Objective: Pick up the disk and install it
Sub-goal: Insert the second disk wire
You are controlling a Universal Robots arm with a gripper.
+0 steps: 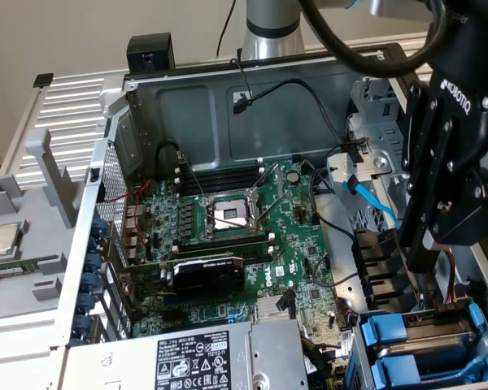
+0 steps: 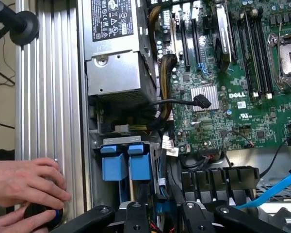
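Observation:
Two blue carrier frames sit side by side in the drive cage (image 1: pixel 472 325) at the case's front corner, on the exterior view's right. One carrier (image 1: pixel 411 331) (image 2: pixel 114 162) has a grey top that looks like the disk. The other carrier (image 1: pixel 407 372) (image 2: pixel 140 164) lies right beside it, and their bodies are mostly hidden in the cage. My black gripper (image 1: pixel 427 256) (image 2: pixel 160 206) hangs above the case just behind the cage, over the black cable connectors. Its jaws stand partly apart with no disk between them.
The green motherboard (image 1: pixel 228 236) (image 2: pixel 223 97) fills the case floor. The grey power-supply box (image 1: pixel 203 357) (image 2: pixel 116 53) stands next to the cage. A blue cable (image 1: pixel 374 203) and black cables cross near my gripper. A person's hands (image 2: pixel 24 187) rest outside the case wall. A small CPU chip (image 1: pixel 4 240) lies on the grey side tray.

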